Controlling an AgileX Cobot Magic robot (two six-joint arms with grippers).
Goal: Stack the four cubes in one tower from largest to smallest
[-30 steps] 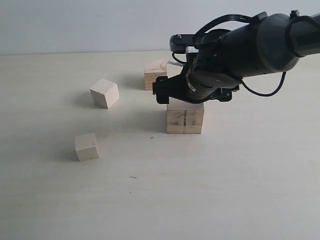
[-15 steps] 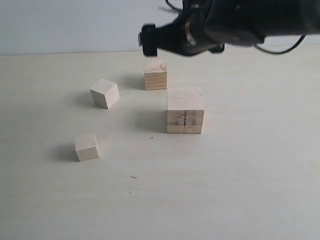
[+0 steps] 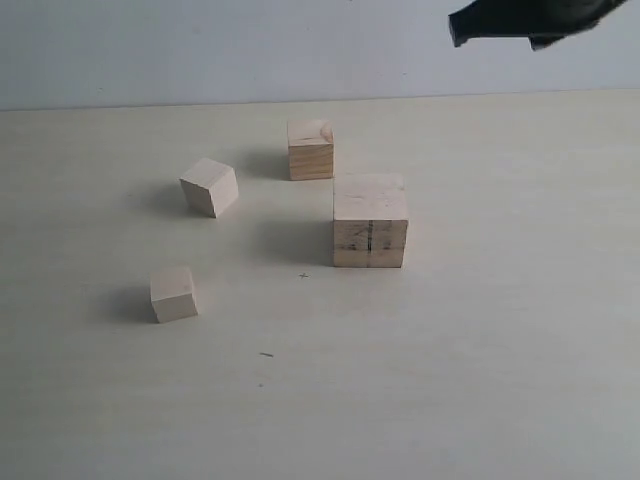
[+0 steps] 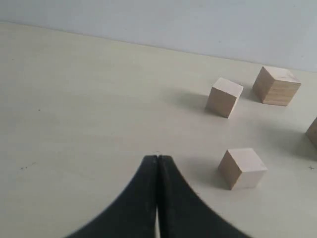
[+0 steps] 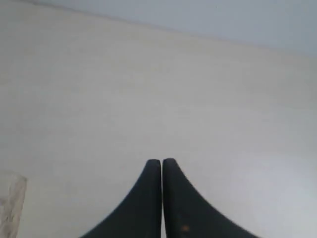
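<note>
Four wooden cubes stand apart on the table; no tower is built. The largest cube (image 3: 370,220), pale with dark side marks, sits right of centre. The darker tan cube (image 3: 310,149) is behind it to the left. A pale cube (image 3: 209,186) lies further left and the smallest cube (image 3: 173,293) nearer the front. The left wrist view shows the smallest cube (image 4: 242,167), the pale cube (image 4: 225,96) and the tan cube (image 4: 276,85) beyond my left gripper (image 4: 157,157), shut and empty. My right gripper (image 5: 161,161) is shut, empty, high over bare table.
Only a dark piece of the right arm (image 3: 525,20) shows at the top right edge of the exterior view. A pale wall rises behind the cream tabletop (image 3: 480,360). A pale wooden corner (image 5: 10,203) shows at the edge of the right wrist view.
The right arm has risen from just above the largest cube and swung up and to the right, almost out of the exterior view. The cubes have not moved.
</note>
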